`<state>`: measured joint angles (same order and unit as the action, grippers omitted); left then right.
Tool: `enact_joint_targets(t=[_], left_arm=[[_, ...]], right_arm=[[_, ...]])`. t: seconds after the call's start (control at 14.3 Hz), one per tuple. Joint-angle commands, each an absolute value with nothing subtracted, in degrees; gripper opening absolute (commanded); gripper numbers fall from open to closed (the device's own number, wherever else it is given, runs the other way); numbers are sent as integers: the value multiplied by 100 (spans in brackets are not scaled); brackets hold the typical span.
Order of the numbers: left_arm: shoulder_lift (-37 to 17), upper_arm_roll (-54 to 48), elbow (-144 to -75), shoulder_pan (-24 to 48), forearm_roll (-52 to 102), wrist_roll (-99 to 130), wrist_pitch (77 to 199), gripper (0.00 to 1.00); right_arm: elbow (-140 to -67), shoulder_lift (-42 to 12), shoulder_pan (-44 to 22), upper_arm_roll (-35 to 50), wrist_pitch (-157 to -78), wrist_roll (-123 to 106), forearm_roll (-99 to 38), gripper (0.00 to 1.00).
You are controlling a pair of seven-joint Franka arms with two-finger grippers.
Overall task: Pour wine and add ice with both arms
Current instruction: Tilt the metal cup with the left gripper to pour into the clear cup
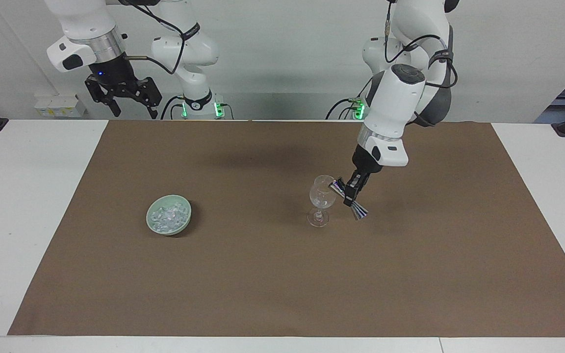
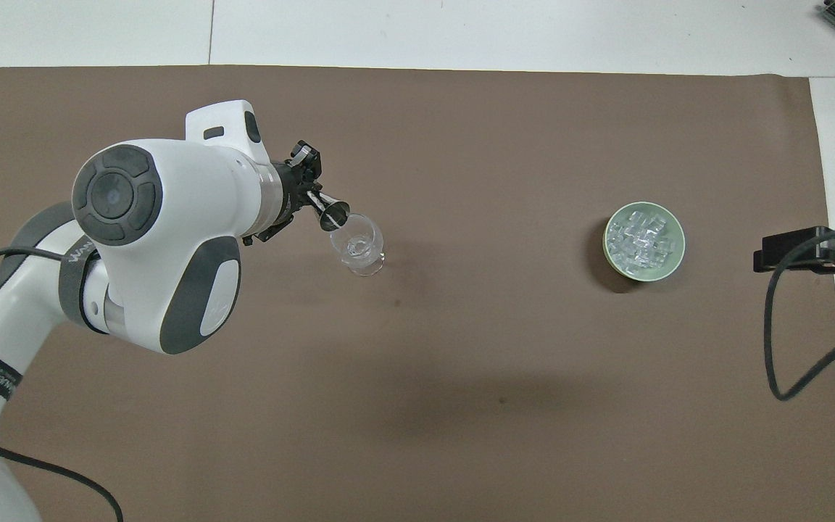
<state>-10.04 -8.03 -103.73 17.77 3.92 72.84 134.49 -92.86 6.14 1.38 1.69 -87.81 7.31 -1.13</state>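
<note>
The ice [image 1: 167, 215] lies in a pale green bowl [image 2: 671, 262] on the brown mat [image 1: 263, 274], toward the right arm's end of the desk, well apart from both sets of jaws. The left gripper [image 1: 350, 192] hangs beside the stemmed glass [image 1: 321, 198], jaws pinching a silver jigger [image 1: 357, 210] tipped over the glass rim. The right gripper [image 1: 128, 100] waits raised above the mat's side edge at the right arm's end, jaws spread, holding nothing. The overhead view shows only its tip [image 2: 787, 254], but looks into the glass and the bowl.
</note>
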Motion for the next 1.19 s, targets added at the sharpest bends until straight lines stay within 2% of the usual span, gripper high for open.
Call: enact_joint_targets(t=[0.0,1.12], left_arm=[[-1037,-703,-10345,1925,211,7330,13579,0],[-1037,-703,-10354,2013,-439,7339,13720,0]], right_arm=[[-9457,756,237,220,-8903,510,-149,100],[-9466,756,237,220,-8965,519,-149,100]])
